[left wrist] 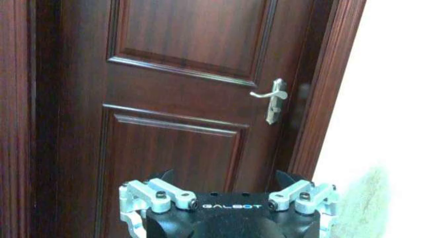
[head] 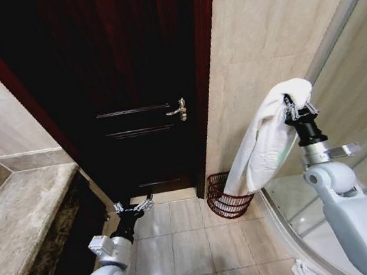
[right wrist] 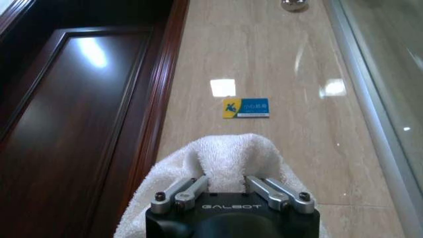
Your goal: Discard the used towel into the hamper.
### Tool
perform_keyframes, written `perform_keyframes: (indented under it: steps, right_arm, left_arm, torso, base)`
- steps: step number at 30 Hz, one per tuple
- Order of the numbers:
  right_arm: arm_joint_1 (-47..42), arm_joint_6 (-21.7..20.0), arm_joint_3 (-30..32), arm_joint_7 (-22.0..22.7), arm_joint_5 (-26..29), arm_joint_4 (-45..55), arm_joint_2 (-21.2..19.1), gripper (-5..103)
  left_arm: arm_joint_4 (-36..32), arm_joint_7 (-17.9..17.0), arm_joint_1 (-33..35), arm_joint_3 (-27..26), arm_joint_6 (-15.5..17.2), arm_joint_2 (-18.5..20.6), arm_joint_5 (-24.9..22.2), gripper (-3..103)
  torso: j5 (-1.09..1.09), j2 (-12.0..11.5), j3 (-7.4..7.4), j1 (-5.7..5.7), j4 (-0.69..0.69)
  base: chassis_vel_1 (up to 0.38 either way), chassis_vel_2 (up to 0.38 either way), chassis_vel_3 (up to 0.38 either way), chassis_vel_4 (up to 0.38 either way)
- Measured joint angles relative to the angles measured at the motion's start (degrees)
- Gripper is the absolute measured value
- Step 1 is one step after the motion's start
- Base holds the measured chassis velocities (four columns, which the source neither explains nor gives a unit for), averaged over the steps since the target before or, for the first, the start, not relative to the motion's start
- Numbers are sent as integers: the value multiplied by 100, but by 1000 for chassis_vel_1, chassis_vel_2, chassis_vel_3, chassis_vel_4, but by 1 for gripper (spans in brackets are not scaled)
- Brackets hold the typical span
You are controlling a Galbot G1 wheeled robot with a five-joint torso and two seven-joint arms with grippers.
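The right tool point(head: 299, 108) is holding a white towel point(head: 267, 140) high in the air, its fingers pinching a fold at the towel's top end. In the right wrist view, the two metal fingers point(right wrist: 191, 187) are pressing into the bunched cloth point(right wrist: 228, 156). The rest of the towel is hanging down and away from the tool, toward the robot's left. Its lower edge is reaching the rim of the hamper point(head: 226, 197), a small round reddish-brown wire basket standing on the tiled floor point(head: 178, 242) well below the right tool, against the beige wall point(head: 259, 43) and beside the dark wooden door point(head: 134, 82). A small blue and yellow sign point(right wrist: 246, 107) is showing on the wall ahead of the tool.

The left tool point(head: 134, 206) is held well above the floor, a little below the door handle, with its fingers spread apart and nothing between them. It is pointing at the door, whose silver handle point(left wrist: 273, 99) sits above it and to one side.
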Motion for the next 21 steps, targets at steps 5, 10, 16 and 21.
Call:
perform_keyframes:
  steps: [5, 10, 16, 21]
  right_arm:
    - [-41, 31, 37, -4, 2, 24, -5, 11]
    - [-122, 57, 57, -11, 7, 49, -40, 11]
    - [-237, 98, 88, 122, 5, 155, -5, 11]
    - [-465, 173, 83, 199, -108, 154, 180, 11]
  left_arm:
    - [0, 0, 1, 0, 0, 0, 0, 100]
    - [0, 0, 0, 0, 0, 0, 0, 100]
    - [0, 0, -1, 0, 0, 0, 0, 100]
    - [0, 0, -1, 0, 0, 1, 0, 100]
  torso:
    - [0, 1, -1, -2, 0]
    - [1, 0, 0, 2, -1]
    - [-1, -2, 2, 8, 3]
    - [0, -3, 2, 5, -3]
  base:
    - [-38, 50, 35, -49]
    - [-142, 118, 116, -137]
    - [-115, 164, 161, -151]
    - [-54, 37, 40, -30]
